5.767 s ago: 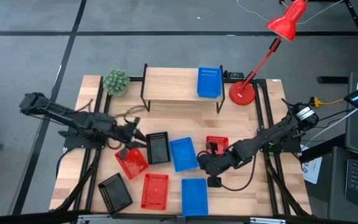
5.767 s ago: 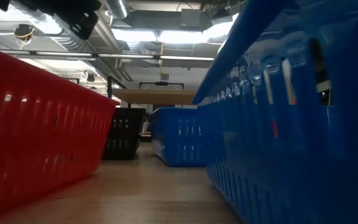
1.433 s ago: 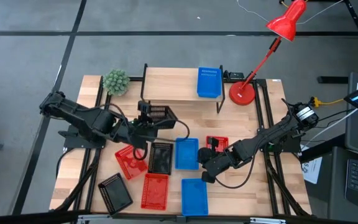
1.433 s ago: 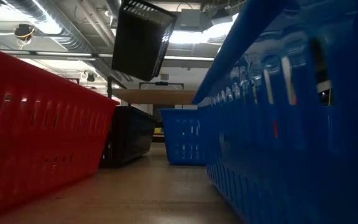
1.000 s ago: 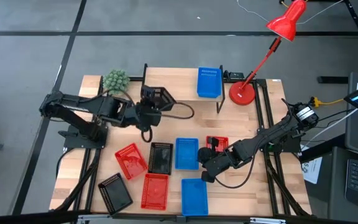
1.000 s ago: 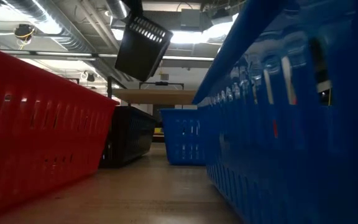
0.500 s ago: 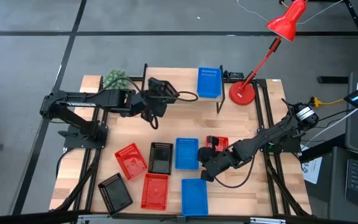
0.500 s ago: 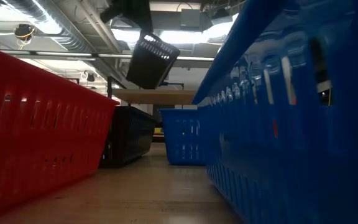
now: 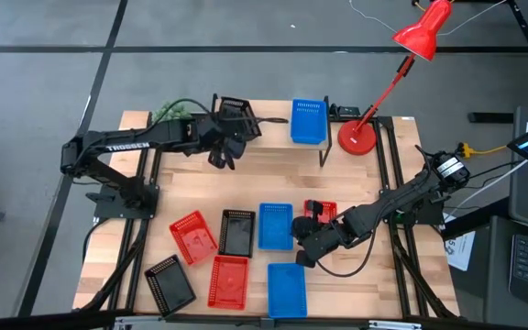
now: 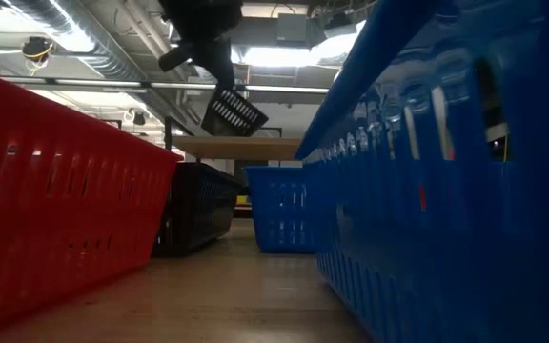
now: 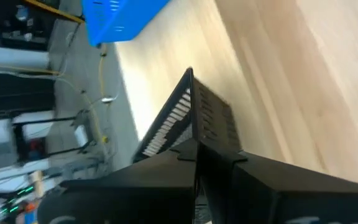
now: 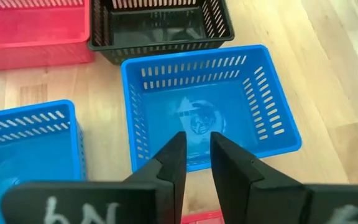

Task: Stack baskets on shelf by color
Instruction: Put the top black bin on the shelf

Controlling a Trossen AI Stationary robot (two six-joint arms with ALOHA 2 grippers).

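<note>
My left gripper is shut on a black basket and holds it over the left part of the shelf. The same basket shows high up in the low view. One blue basket rests by its bottom on the shelf's right part. On the tabletop lie three red baskets, two black baskets and two blue baskets. My right gripper hovers over the middle blue basket, its fingers a little apart and empty. My left gripper pinches one side wall of the black basket near its rim between its two fingers. The basket is lifted clear and tilted, above the shelf top; it sticks out beyond the fingertips.
A red desk lamp's base stands right of the shelf, with its arm reaching up over the table's far right. A small green plant sits left of the shelf, partly behind my left arm. My right arm lies over one red basket.
My left gripper has carried the black basket toward the table's far edge and a little right, from the tabletop to over the shelf's left part. It has also risen a little. The basket is now tilted and clear. My right gripper has shifted and turned a little.
</note>
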